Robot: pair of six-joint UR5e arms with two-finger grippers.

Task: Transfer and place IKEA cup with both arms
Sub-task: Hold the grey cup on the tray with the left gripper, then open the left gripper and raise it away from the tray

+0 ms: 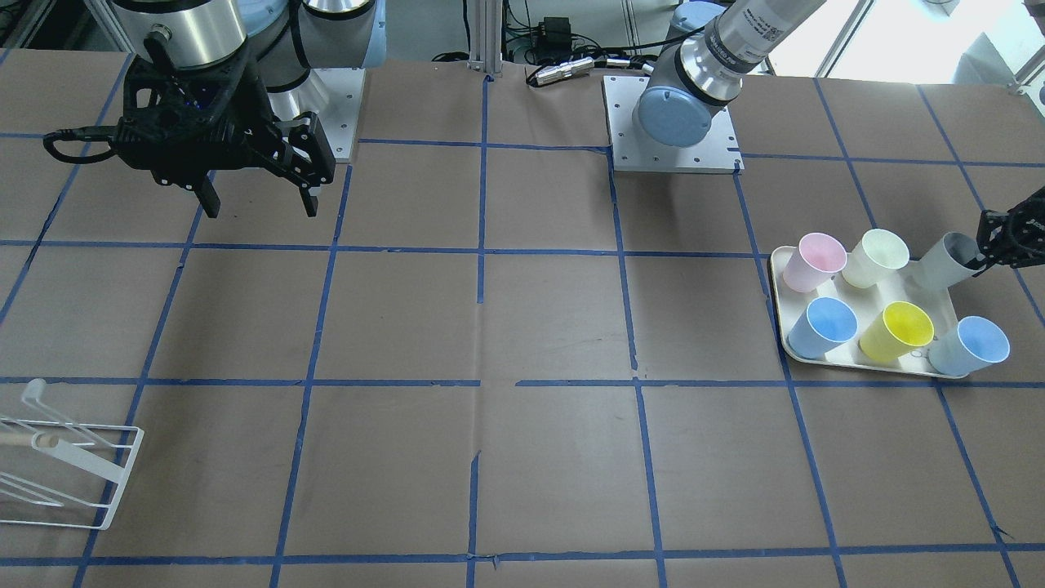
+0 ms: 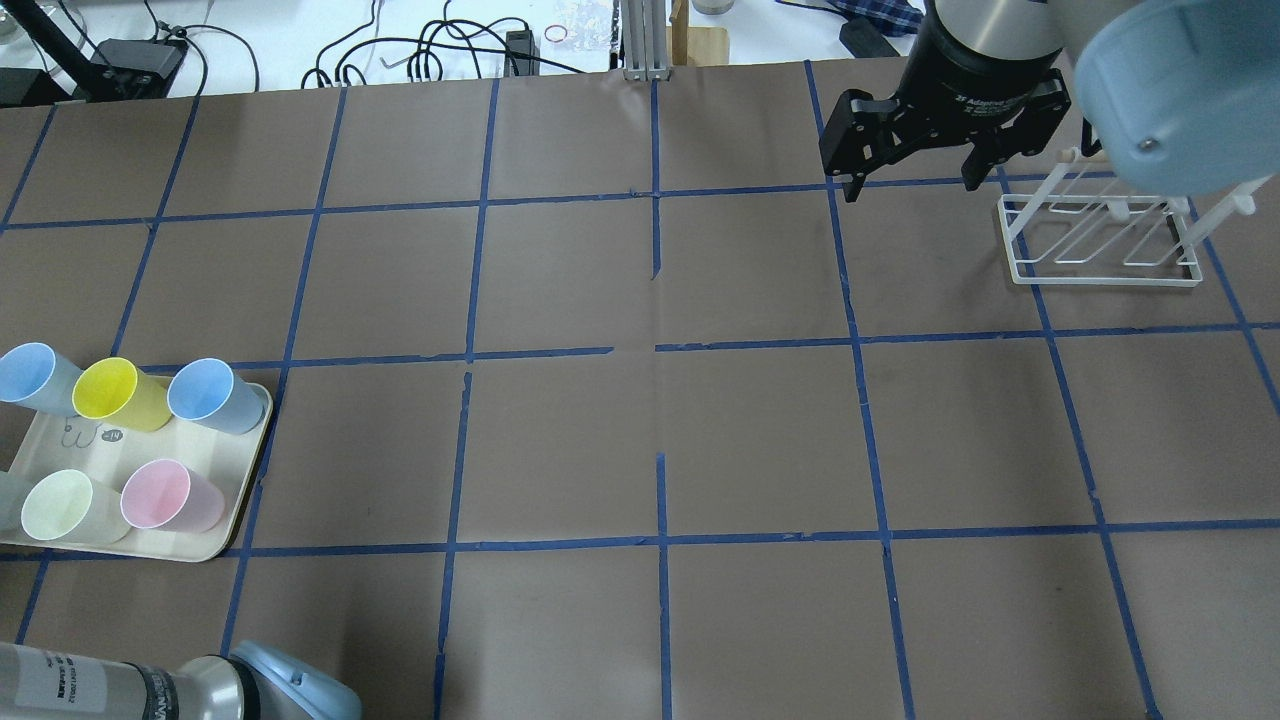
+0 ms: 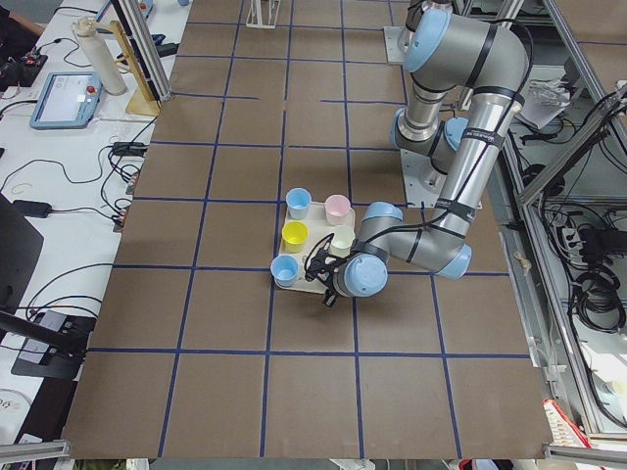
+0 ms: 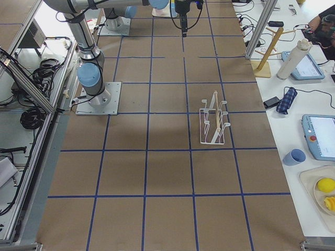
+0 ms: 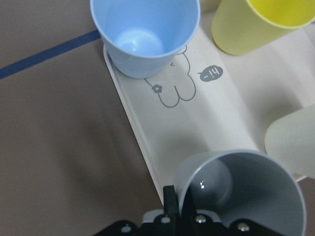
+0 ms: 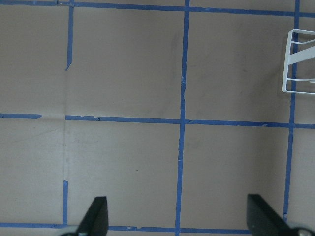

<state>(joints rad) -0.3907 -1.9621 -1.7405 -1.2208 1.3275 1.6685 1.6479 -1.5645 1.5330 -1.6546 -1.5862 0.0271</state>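
At tray's near corner, left gripper [image 5: 178, 206] clamped on the rim wall of the IKEA cup [image 5: 246, 191]. Cup directly under my wrist at the tray [image 5: 157, 142] edge, long axis well off vertical, mouth angled up, tipped toward me. Far across the table, right gripper [image 1: 261, 208] hangs spread, empty; left is nearer.

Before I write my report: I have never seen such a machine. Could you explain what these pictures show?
These are two robot arms at a table, each ending in a black two-finger gripper. Four fixed cameras look from the front, from behind above, and from each table end; two sit on the wrists. The left gripper holds the pale grey IKEA cup, tilted, at the edge of a cream tray with five coloured cups. The right gripper hangs open and empty. A white wire rack stands on the table.
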